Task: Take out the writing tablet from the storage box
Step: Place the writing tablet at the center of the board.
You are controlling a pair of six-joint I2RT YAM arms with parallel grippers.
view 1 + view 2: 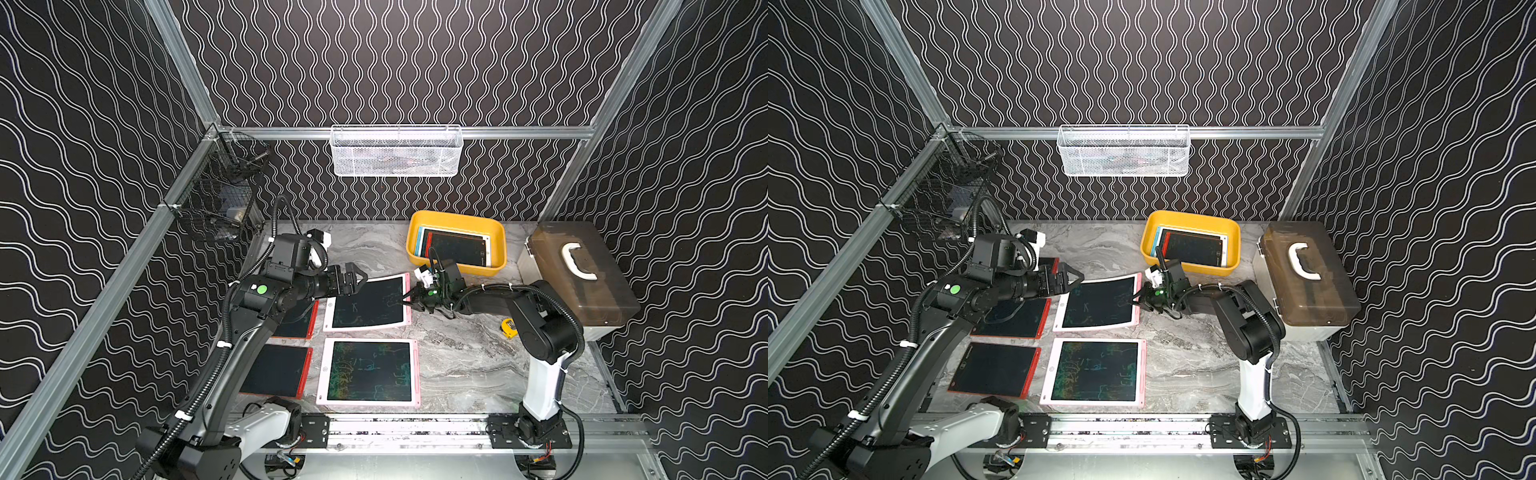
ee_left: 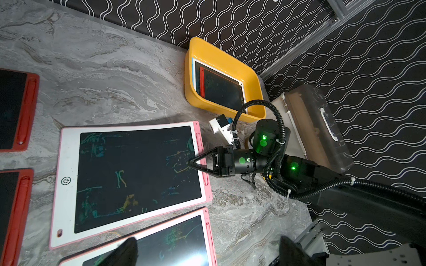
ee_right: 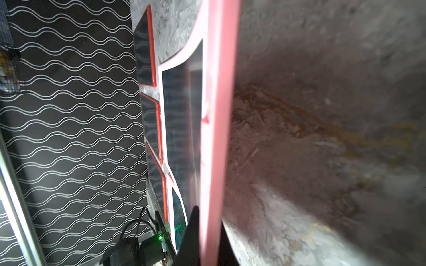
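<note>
Item: pink-framed writing tablet (image 1: 368,305), out of yellow storage box (image 1: 455,217), down at marble-look tabletop (image 1: 457,365) beside it.
My right gripper (image 1: 405,300) clamped on its stylus-side edge. Left gripper (image 1: 360,279) spread wide, empty, over opposite corner.
I judge it light, thin, flexible plastic with slick screen; hold by frame only.
Red-framed tablet (image 1: 457,249) lies in box.

Dim booth, top views sharp, right wrist view blurred close up
</note>
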